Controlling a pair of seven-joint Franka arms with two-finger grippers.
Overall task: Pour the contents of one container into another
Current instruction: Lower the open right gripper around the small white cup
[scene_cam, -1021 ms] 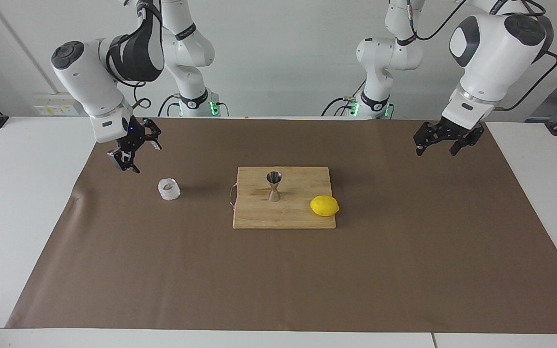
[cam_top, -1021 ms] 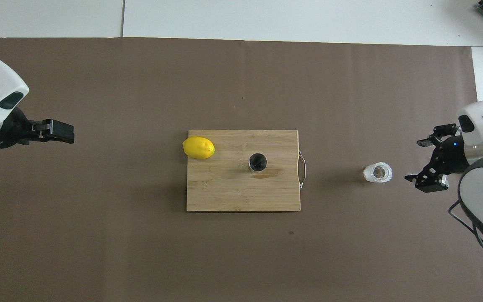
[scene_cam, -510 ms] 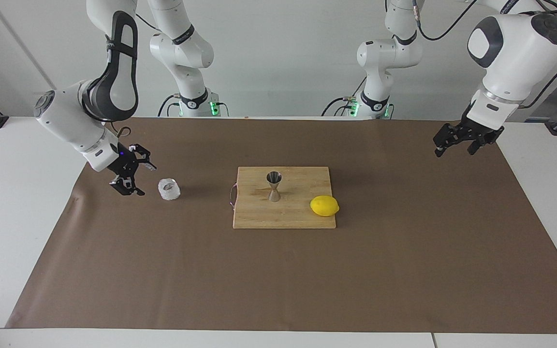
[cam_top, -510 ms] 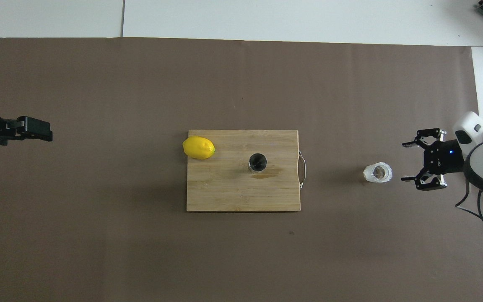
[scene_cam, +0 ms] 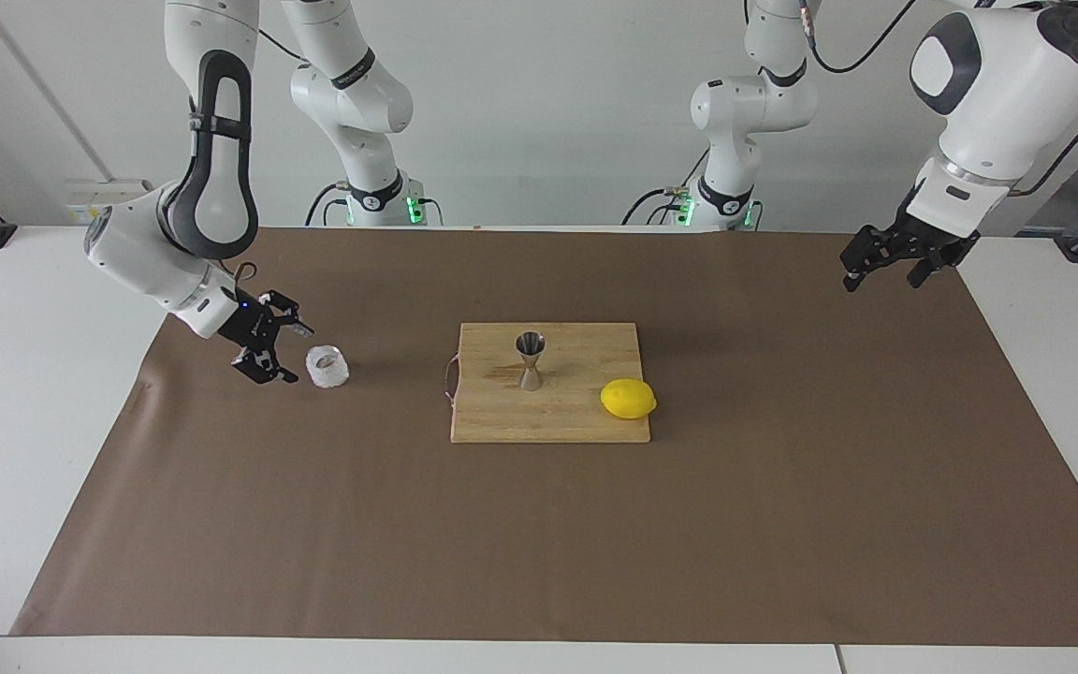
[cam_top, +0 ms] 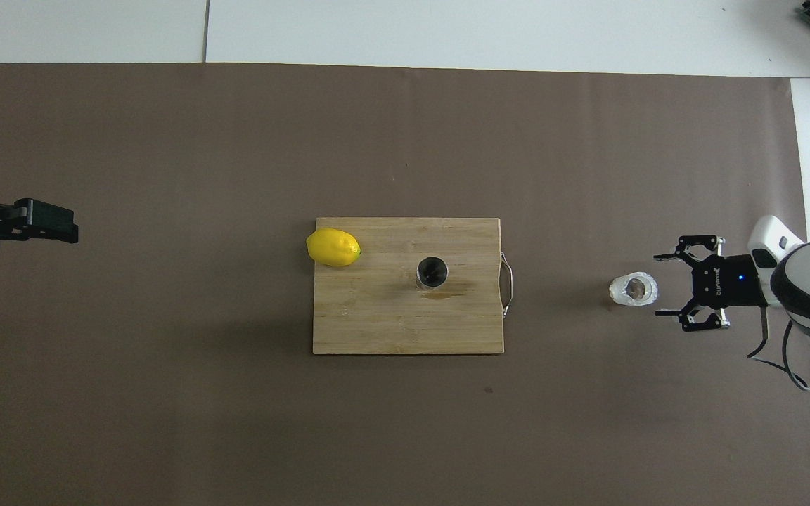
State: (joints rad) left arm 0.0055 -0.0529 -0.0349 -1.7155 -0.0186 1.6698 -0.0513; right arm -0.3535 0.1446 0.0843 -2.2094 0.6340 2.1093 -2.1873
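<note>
The whitish crinkly cup stands on the brown mat toward the right arm's end of the table. My right gripper is low and open just beside it, jaws facing the cup, which is outside the fingers and untouched. The steel hourglass jigger stands upright on the wooden cutting board at mid-table. My left gripper hangs open and empty over the mat's edge at the left arm's end, where that arm waits.
A yellow lemon lies on the board's corner, toward the left arm's end and farther from the robots than the jigger. The board has a metal handle on the side facing the cup. The brown mat covers most of the table.
My right gripper has come down and moved in toward the cup, stopping just short of it. The left gripper has drawn back toward its end of the table.
</note>
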